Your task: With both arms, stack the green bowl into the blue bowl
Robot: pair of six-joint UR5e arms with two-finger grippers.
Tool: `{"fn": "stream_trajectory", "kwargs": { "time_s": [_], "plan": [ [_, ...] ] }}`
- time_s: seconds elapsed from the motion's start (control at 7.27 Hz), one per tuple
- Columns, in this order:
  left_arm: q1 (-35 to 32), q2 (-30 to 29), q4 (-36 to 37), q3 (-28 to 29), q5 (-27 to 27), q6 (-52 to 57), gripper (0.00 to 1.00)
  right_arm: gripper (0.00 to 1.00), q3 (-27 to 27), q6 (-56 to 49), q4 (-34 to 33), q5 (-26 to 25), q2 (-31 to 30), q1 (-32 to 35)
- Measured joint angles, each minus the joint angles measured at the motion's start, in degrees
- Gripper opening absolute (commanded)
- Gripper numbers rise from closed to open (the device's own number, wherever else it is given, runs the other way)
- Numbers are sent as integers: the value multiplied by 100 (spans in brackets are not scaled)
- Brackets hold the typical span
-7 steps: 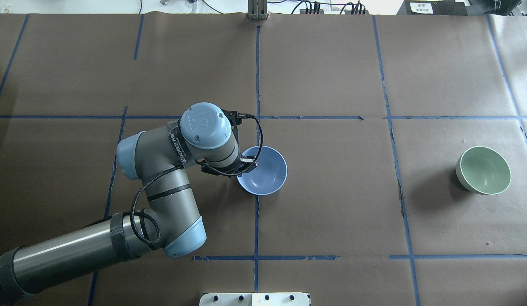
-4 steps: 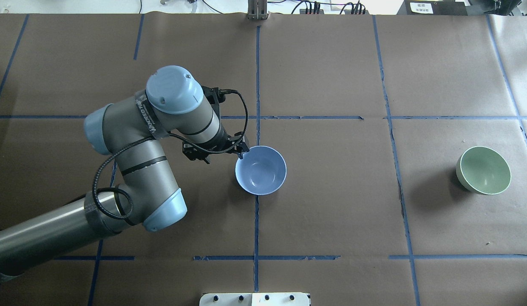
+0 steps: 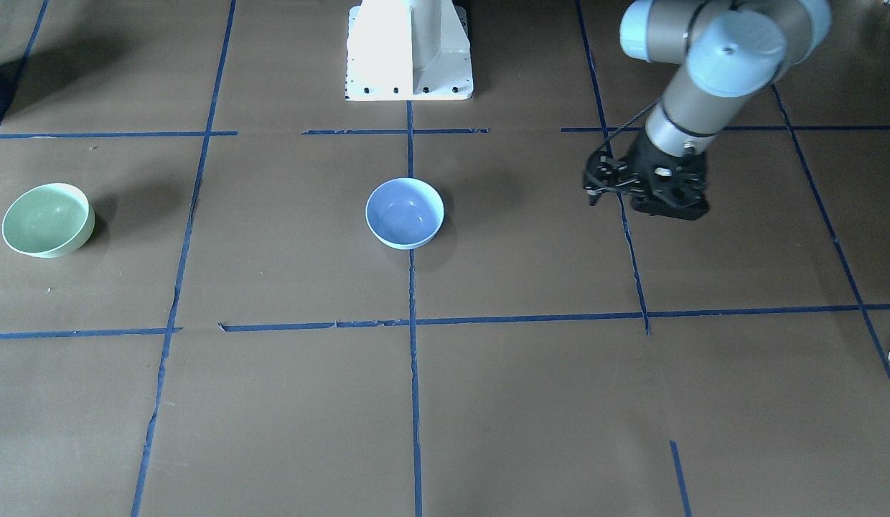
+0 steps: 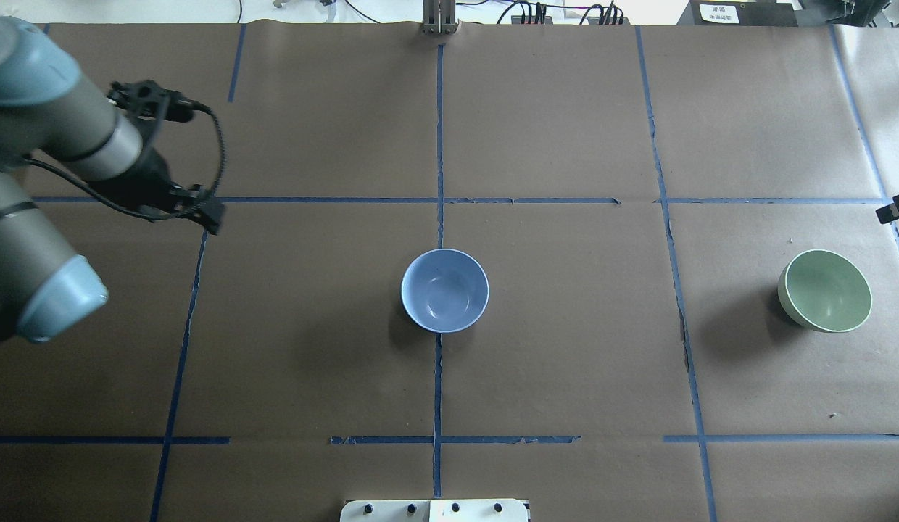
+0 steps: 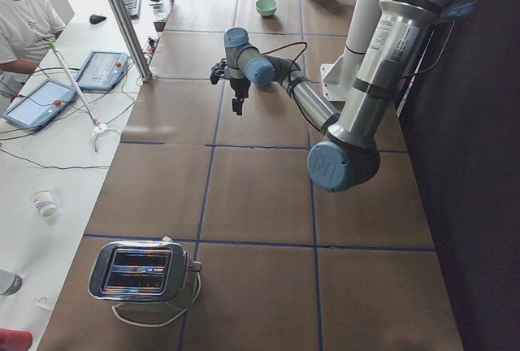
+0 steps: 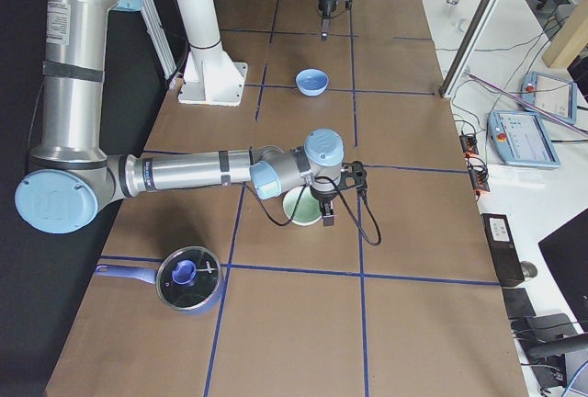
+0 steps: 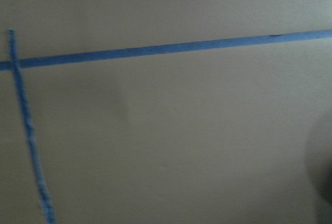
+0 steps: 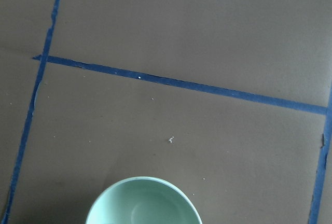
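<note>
Brown table [image 4: 565,362]: green bowl [image 4: 824,291] near right gripper [image 6: 328,220].

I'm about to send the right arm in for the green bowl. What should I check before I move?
1. The blue bowl is upright with nothing in it: ok.
2. The green bowl is upright, nothing in it, not gripped: ok.
3. The left gripper is well clear of the blue bowl, far off to the robot's left: ok.
4. The right gripper is close to the green bowl: ok in the exterior right view.
5. The right gripper is lined up on the bowl's rim: cannot tell. The right wrist view shows only the bowl's top edge and no fingers.
6. The right gripper is open for the grasp: cannot tell.
</note>
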Motion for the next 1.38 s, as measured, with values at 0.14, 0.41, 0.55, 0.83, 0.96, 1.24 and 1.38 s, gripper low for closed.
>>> {"fn": "stream_trajectory", "kwargs": {
  "time_s": [0.14,0.41,0.55,0.83,0.96,1.24,1.38],
  "plan": [
    [-841,683,103,-76,-340,1260,100,100,68,131,9,6,81,-70],
    [-2357,1985,152,-47,-796,3259,100,100,202,447,33,-1,107,-156],
    [-2875,2462,136,53,-896,3808,100,100,249,555,37,-14,73,-174],
    [-3373,2884,91,253,-965,4336,100,99,310,822,70,-42,-167,-307],
    [-3432,2935,86,271,-974,4391,100,98,310,986,324,-135,-487,-463],
    [-3455,2937,86,271,-983,4403,100,92,-154,1529,1658,-455,-943,-878],
    [-3461,2938,84,257,-983,4403,100,83,-588,1696,2351,-537,-981,-1056]
  ]
}}
